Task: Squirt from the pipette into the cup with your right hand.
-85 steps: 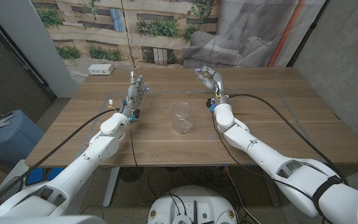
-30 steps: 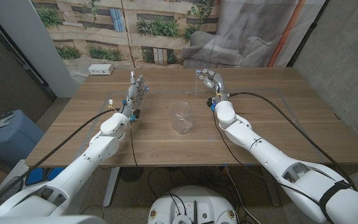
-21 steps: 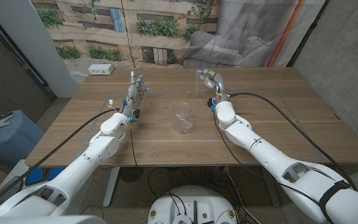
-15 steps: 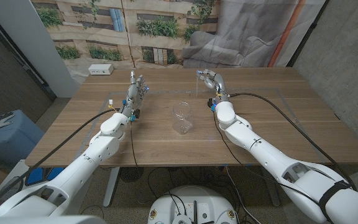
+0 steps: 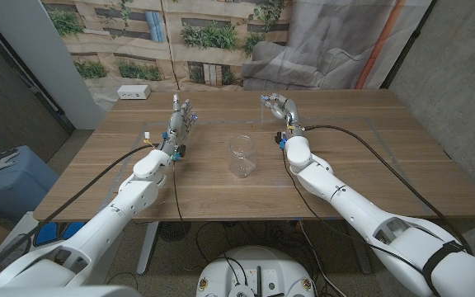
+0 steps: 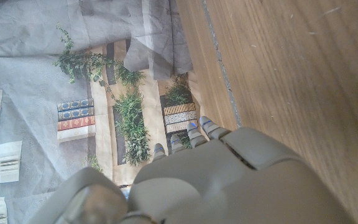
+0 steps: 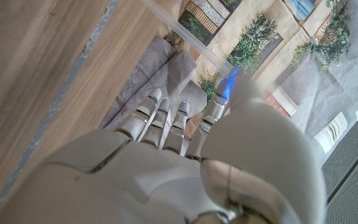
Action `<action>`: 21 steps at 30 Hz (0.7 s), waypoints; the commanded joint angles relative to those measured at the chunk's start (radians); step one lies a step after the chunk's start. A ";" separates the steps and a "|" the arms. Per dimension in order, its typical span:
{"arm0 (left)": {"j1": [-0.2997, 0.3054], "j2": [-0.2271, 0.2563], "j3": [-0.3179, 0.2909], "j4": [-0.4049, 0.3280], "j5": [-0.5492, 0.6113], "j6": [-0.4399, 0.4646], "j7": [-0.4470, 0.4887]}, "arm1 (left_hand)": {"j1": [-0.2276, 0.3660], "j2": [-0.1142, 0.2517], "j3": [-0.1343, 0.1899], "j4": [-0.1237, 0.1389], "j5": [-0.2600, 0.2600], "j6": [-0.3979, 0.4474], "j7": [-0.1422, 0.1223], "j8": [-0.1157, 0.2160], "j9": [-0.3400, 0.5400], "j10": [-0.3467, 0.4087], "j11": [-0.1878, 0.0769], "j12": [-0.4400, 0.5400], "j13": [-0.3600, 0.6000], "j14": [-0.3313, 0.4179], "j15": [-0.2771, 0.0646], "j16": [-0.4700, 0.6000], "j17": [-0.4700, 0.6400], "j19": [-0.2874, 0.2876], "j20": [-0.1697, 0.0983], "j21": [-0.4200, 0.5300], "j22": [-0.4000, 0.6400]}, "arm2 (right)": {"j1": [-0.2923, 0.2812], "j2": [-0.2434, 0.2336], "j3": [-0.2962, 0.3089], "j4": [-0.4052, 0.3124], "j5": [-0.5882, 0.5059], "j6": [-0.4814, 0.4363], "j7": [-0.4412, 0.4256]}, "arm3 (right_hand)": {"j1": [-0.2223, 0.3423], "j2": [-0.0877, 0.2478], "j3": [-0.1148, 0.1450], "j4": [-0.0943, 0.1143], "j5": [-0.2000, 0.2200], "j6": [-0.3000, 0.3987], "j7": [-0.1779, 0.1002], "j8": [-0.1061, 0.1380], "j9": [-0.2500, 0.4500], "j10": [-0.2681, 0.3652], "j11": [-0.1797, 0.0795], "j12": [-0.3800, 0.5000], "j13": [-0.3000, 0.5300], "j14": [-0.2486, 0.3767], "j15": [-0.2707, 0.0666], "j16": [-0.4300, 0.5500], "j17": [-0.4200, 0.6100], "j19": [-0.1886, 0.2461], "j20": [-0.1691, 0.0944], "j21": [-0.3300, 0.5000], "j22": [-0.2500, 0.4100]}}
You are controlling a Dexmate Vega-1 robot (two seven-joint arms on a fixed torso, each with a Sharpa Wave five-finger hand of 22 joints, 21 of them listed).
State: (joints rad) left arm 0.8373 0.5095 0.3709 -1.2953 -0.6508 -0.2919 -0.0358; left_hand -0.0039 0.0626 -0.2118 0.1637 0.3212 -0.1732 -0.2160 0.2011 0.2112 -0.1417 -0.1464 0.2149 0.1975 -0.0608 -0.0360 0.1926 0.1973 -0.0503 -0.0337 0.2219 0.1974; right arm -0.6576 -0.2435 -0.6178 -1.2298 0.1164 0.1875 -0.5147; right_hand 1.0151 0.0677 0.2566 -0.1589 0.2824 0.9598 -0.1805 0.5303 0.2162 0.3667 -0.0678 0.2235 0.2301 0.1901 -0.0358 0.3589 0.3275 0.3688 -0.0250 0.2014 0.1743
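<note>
Wooden worktop (image 5: 361, 157) fills the middle of the head view, a printed backdrop of plants behind it; the clear cup (image 5: 242, 156) stands at centre; the right hand (image 5: 279, 107), upper right of centre, pinches the thin pipette (image 5: 264, 105) in curled fingers (image 7: 180, 118), well apart from the cup; the left hand (image 5: 181, 120), upper left, holds nothing, fingers straight and apart; bringing the tip right above the rim before squeezing, tube upright, should keep liquid inside
</note>
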 commanded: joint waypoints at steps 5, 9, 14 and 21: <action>0.000 0.000 0.000 0.000 0.000 0.000 0.000 | 0.001 0.042 -0.006 0.001 0.005 -0.006 -0.006 0.006 0.002 -0.004 -0.002 0.005 0.005 -0.009 -0.115 0.006 0.002 -0.006 -0.091 0.006 0.002 | -0.006 0.008 0.000 0.000 -0.005 -0.008 -0.025 | 0.022 0.003 0.006 -0.009 0.012 0.027 0.005 0.015 0.005 0.015 0.000 0.005 0.002 0.014 -0.080 0.004 0.003 0.006 0.001 0.006 0.003; 0.000 0.000 0.000 0.000 0.000 0.000 0.000 | 0.001 0.042 -0.006 0.001 0.005 -0.006 -0.006 0.006 0.002 -0.004 -0.003 0.005 0.005 -0.008 -0.115 0.006 0.002 -0.005 -0.092 0.006 0.002 | -0.007 0.008 -0.001 -0.004 -0.005 -0.011 -0.025 | 0.024 0.000 0.006 -0.010 0.014 0.032 0.007 0.018 0.005 0.019 0.000 0.006 0.002 0.017 -0.079 0.005 0.003 0.007 0.001 0.006 0.003; 0.000 0.000 0.000 0.000 0.000 0.000 0.000 | 0.001 0.042 -0.006 0.001 0.005 -0.006 -0.006 0.006 0.002 -0.004 -0.002 0.005 0.005 -0.009 -0.114 0.006 0.002 -0.006 -0.091 0.006 0.002 | -0.009 0.008 0.000 -0.010 -0.006 -0.018 -0.030 | 0.025 0.001 0.006 -0.009 0.016 0.035 0.010 0.019 0.005 0.019 0.000 0.006 0.002 0.018 -0.080 0.005 0.003 0.007 0.001 0.006 0.003; 0.000 0.000 0.000 0.000 0.000 0.000 0.000 | 0.001 0.042 -0.006 0.001 0.005 -0.006 -0.006 0.006 0.002 -0.004 -0.004 0.005 0.005 -0.008 -0.114 0.006 0.002 -0.006 -0.091 0.006 0.002 | -0.012 0.006 0.001 -0.017 -0.003 -0.024 -0.030 | 0.027 0.003 0.007 -0.008 0.020 0.035 0.016 0.021 0.005 0.024 -0.001 0.008 0.001 0.018 -0.082 0.005 0.004 0.008 -0.001 0.006 0.003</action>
State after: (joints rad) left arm 0.8374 0.5095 0.3709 -1.2957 -0.6509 -0.2919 -0.0357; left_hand -0.0039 0.0626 -0.2118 0.1637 0.3212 -0.1732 -0.2160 0.2011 0.2112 -0.1417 -0.1464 0.2149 0.1975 -0.0608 -0.0360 0.1926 0.1973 -0.0503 -0.0337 0.2219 0.1974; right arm -0.6655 -0.2368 -0.6180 -1.2363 0.1123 0.1724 -0.5403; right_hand 1.0350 0.0688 0.2620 -0.1643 0.2962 0.9863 -0.1676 0.5438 0.2163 0.3810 -0.0715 0.2235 0.2301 0.2009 -0.0357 0.3589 0.3273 0.3687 -0.0250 0.2014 0.1743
